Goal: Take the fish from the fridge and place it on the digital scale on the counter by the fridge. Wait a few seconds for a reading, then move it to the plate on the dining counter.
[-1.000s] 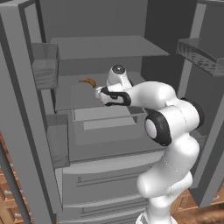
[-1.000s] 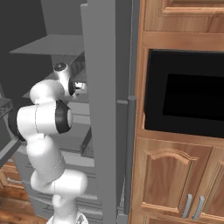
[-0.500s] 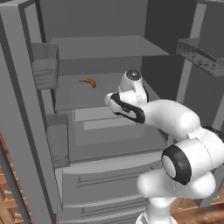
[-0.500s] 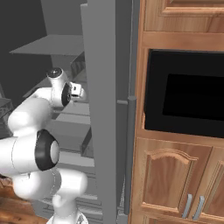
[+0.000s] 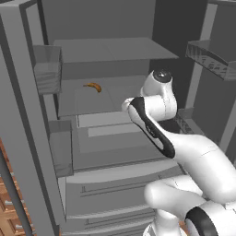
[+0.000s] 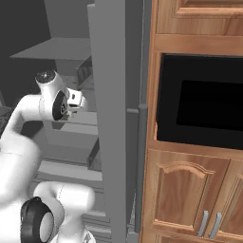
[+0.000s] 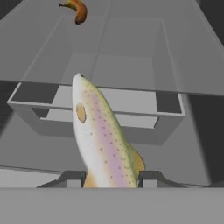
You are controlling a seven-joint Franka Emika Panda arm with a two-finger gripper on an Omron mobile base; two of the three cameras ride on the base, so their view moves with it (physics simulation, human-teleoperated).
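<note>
Gripping the fish (image 7: 101, 140) btw its two fingertips, the gripper (image 7: 110, 178) is clamped around the middle of the body, by the dorsal fin, w/ the body lying across the hand's own line, head end reaching out to one side. So the fish's long axis is running across the approach, not in line w/ it. The fish is hanging in the air in front of the fridge (image 5: 115, 50) shelves, touching no shelf. Beyond its head, a grey drawer box (image 7: 100, 109) is sitting below, and a curved orange-brown item (image 7: 76, 9) is lying well back on the shelf, well apart from the fish. In the left base view that same item is resting on the middle shelf, up and left of the wrist. Judging from this, the pick looks done and the scale step is next; the fish would need laying flat lengthwise, so the hand prob needs tilting down.
</note>
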